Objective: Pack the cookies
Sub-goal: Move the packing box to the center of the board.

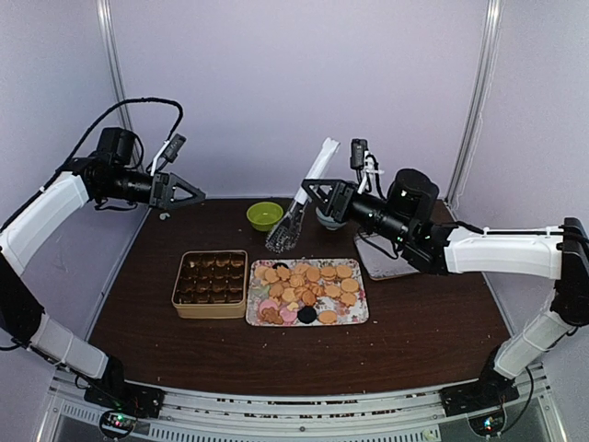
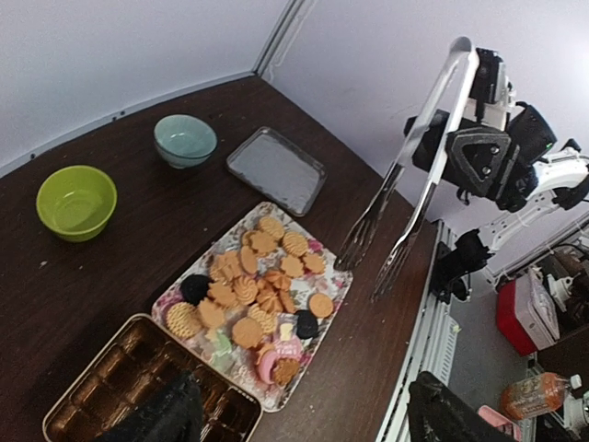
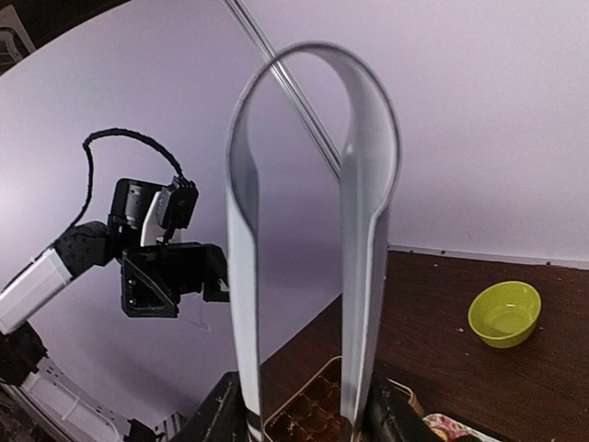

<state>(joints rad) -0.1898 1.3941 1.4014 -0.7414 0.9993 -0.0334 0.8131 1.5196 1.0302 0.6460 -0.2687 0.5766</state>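
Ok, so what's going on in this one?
The right gripper holds a pair of metal tongs in the air behind the floral tray, tips pointing down. The left gripper hangs open and empty off to the left. The cookies lie on the tray, and the tin beside it shows only empty paper cups, so nothing is packed yet.

We see the cookies (image 1: 308,285) at the centre of the frame as mostly tan-orange, with a few pink and one black one near the lower edge and another black one near the upper edge. Their tray (image 1: 354,316) carries a floral print of pinks and greens on white. To its left, the tin (image 1: 210,312) is tan, with dark brown cups inside. The green bowl (image 1: 264,215) above is lime, the teal bowl (image 2: 185,140) pale, the tongs (image 3: 363,276) silvery grey, and the table (image 1: 414,341) dark brown.
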